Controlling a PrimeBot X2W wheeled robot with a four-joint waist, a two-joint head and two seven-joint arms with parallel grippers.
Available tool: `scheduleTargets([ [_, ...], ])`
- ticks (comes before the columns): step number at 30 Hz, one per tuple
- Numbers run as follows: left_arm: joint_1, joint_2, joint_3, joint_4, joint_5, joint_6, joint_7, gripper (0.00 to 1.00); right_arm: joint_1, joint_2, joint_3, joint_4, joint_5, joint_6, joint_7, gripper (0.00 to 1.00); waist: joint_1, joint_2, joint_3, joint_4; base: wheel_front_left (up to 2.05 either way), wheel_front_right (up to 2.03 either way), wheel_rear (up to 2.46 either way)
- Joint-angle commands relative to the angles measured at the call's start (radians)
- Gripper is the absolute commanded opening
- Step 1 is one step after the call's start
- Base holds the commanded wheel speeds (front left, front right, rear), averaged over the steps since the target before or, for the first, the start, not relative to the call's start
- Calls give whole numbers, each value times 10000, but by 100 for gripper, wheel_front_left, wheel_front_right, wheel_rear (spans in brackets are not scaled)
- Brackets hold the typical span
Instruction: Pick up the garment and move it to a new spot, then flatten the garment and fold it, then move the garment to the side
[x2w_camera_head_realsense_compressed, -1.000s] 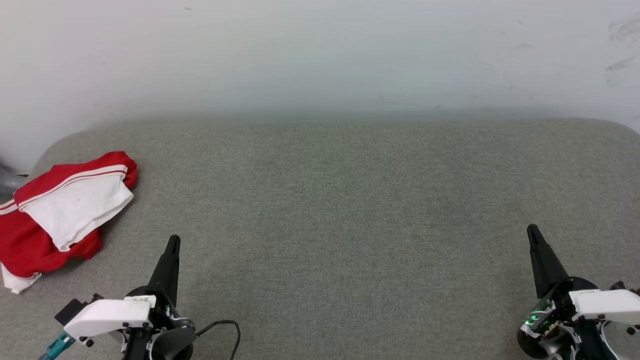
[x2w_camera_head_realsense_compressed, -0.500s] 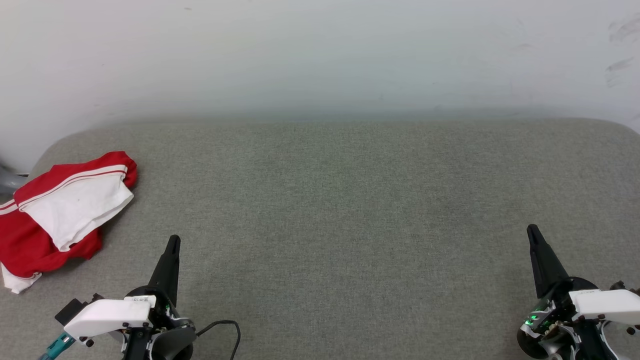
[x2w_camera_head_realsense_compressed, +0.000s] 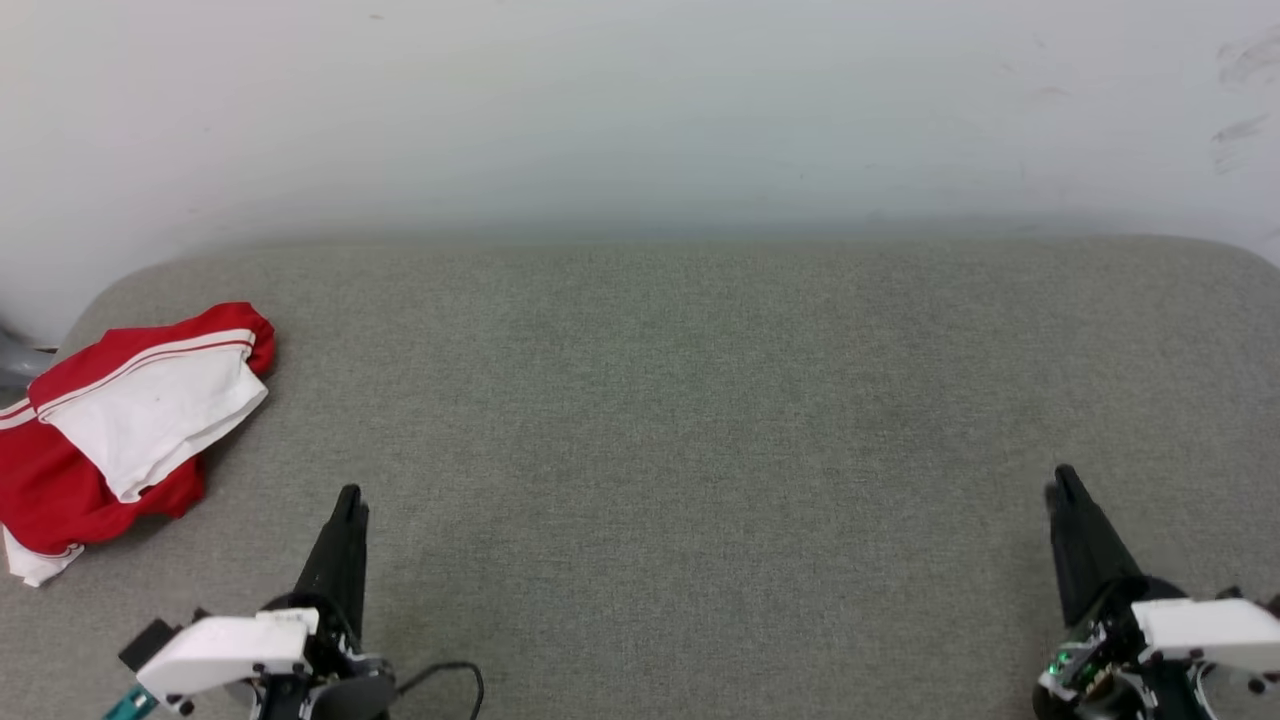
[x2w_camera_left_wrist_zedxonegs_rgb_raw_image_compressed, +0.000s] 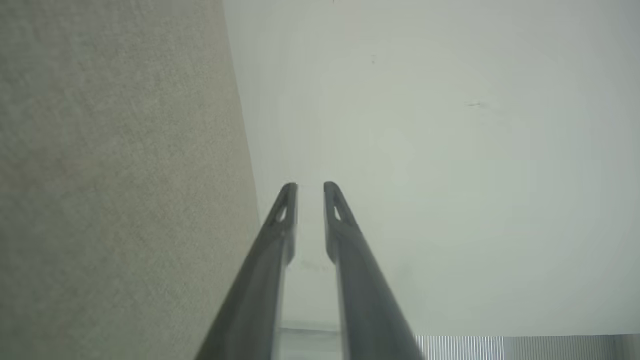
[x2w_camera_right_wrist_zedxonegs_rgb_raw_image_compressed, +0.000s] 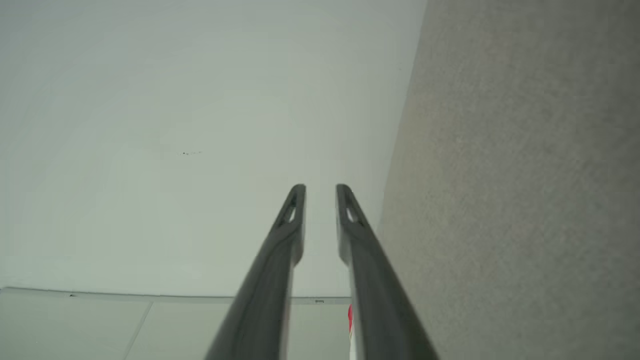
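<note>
From the head view, the garment (x2w_camera_head_realsense_compressed: 120, 430) lay crumpled at the far left edge of the grey upholstered cushion (x2w_camera_head_realsense_compressed: 700, 450), red cloth bunched under a white panel with red-and-white striped trim along its top. It sat beside and beyond the left gripper (x2w_camera_head_realsense_compressed: 350, 497), apart from it. That gripper rested low at the left with its dark fingers pointing up the cushion, a thin slit between the tips. A black cable (x2w_camera_head_realsense_compressed: 450, 675) curled by its base. The right gripper (x2w_camera_head_realsense_compressed: 1062, 480) stood well off at the lower right, far from the garment. The white wall (x2w_camera_head_realsense_compressed: 640, 110) rose behind the cushion.

In the left wrist view, the two fingers (x2w_camera_left_wrist_zedxonegs_rgb_raw_image_compressed: 270, 260) stood slightly parted, a narrow gap running between them and nothing in it. The grey cushion filled the left side and the pale wall the rest.

In the right wrist view, the fingers (x2w_camera_right_wrist_zedxonegs_rgb_raw_image_compressed: 272, 270) were likewise a little spread and empty. The cushion ran down the right side and the wall the left, with a strip of another pale wall at the bottom. A small sliver of the garment, red and white, showed low between the fingers in the distance.
</note>
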Motion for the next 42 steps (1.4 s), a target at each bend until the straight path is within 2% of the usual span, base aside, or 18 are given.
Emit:
scheduleTargets([
  [1, 45, -4, -9, 37, -2, 0, -9, 100, 51, 0, 3, 36, -5, -2, -7, 100, 0, 0, 1, 0, 0, 0, 0],
  [18, 260, -9, -405, 310, 265, -5, -785, 100, 311, 4, 302, 194, -755, 0, -787, 100, 0, 0, 12, 0, 0, 0, 0],
  [26, 313, -7, -122, 183, 1097, -8, -1172, 100, 333, 5, 264, -57, -1672, 0, -1175, 100, 0, 0, 15, 11, 0, 0, 0],
  [35, 396, -6, 376, -145, 2180, -11, -1522, 100, 386, 6, 231, -516, -3758, 0, -1531, 100, 0, 0, 12, 23, 0, 0, 0],
  [42, 436, -4, 526, -551, 3601, -13, -1774, 100, 390, 7, 247, -967, -5568, 0, -1779, 100, 0, 0, 10, 41, 0, 0, 0],
])
